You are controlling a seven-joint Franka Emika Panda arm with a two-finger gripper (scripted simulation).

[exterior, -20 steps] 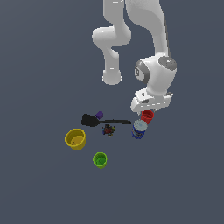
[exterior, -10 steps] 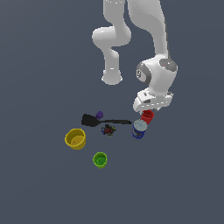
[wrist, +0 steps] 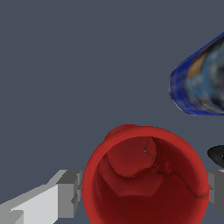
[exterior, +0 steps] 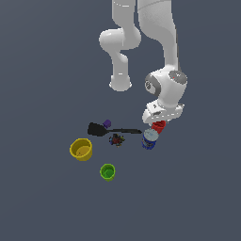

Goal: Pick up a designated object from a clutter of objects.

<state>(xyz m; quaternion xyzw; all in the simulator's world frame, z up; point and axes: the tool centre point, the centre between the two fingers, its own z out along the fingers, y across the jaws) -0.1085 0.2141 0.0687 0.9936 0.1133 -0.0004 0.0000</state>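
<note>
Arm [exterior: 160,42] reaches down over the clutter. Task progress, judged: approach done, grasp apparently not closed, lift remaining. Gripper [wrist: 142,192] straddles the red cup [wrist: 146,175]; jaws spread, one finger [wrist: 65,194] on each side of the rim, narrow gaps visible, contact uncertain. Blue-and-white can [wrist: 201,83] lies just beyond the jaws, spatula [exterior: 110,129] farther off.
</note>
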